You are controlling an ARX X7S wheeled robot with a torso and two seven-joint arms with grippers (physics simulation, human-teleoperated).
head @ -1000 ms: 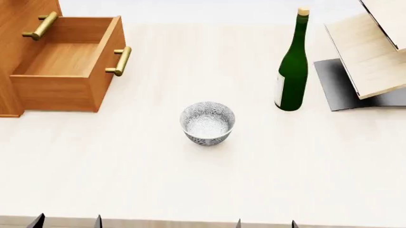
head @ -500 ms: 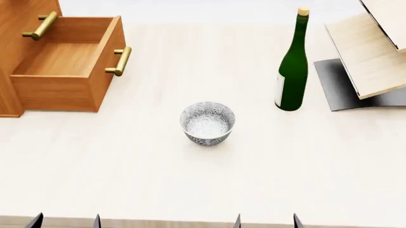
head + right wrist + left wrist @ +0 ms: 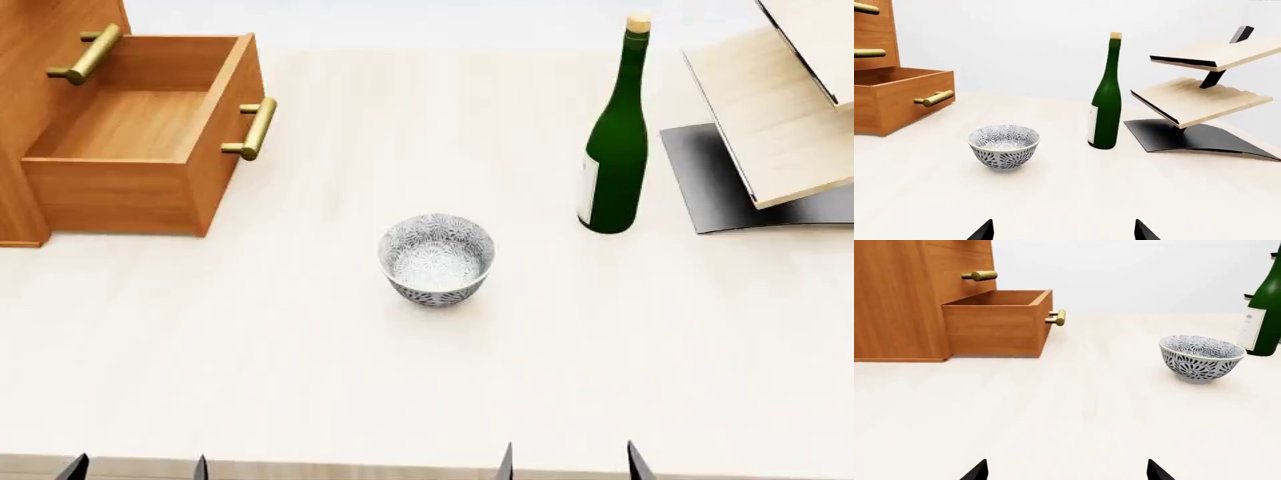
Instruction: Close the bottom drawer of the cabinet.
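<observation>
The orange-brown cabinet (image 3: 40, 60) stands at the table's far left. Its bottom drawer (image 3: 140, 140) is pulled well out and looks empty, with its brass bar handle (image 3: 254, 128) facing right. The left wrist view shows the same drawer (image 3: 997, 322) jutting from the cabinet (image 3: 901, 300). In the right wrist view the drawer (image 3: 901, 97) sits at the far left. My left gripper (image 3: 136, 468) and right gripper (image 3: 569, 464) hover at the table's near edge, both open with nothing between the fingers, far from the drawer. Only black fingertips (image 3: 977, 471) show.
A patterned bowl (image 3: 437, 258) sits mid-table. A green wine bottle (image 3: 617, 140) stands upright at the back right. Beside it is a pale wooden slanted rack (image 3: 781, 110) on a black base. An upper drawer's brass handle (image 3: 86, 55) sticks out above the open drawer.
The right gripper's fingertips have spread slightly wider at the near edge. The drawer, bowl and bottle have not moved.
</observation>
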